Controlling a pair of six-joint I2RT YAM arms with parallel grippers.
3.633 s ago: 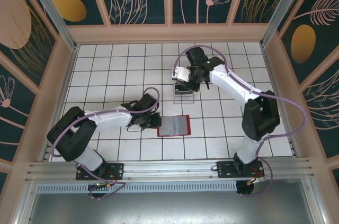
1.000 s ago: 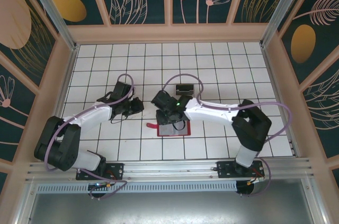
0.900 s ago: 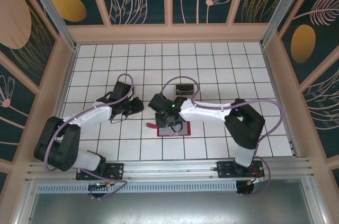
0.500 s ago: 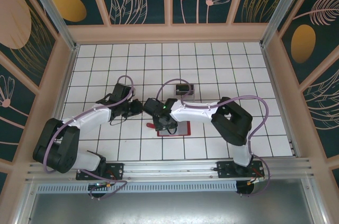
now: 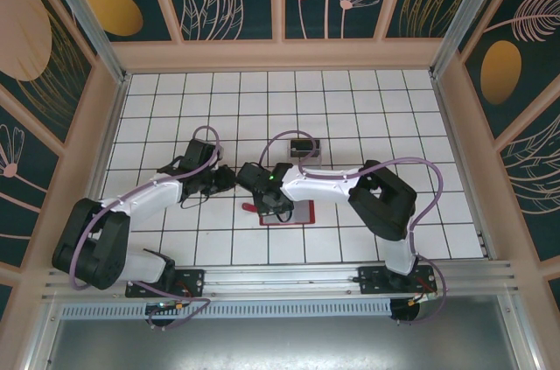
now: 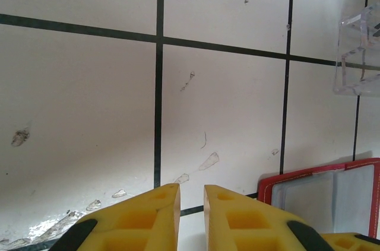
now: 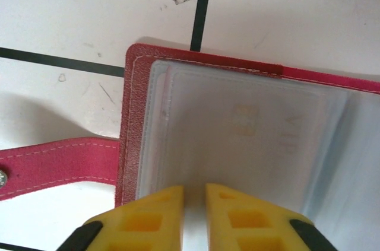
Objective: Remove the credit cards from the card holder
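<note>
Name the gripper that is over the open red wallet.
The right gripper: it sits over the clear sleeve of the red folding wallet; the left gripper hangs over bare white tile.

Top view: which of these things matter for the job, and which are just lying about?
Job:
red card holder, open flat
pale card in its sleeve
right gripper over it

Lying about:
clear box, something dark inside, unidentifiable
left gripper, over bare tile

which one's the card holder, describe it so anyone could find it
On the white tiled table, look near the middle, under the right gripper. The card holder lies open there: flat, red-edged, with a strap, unlike the clear box beyond it.
</note>
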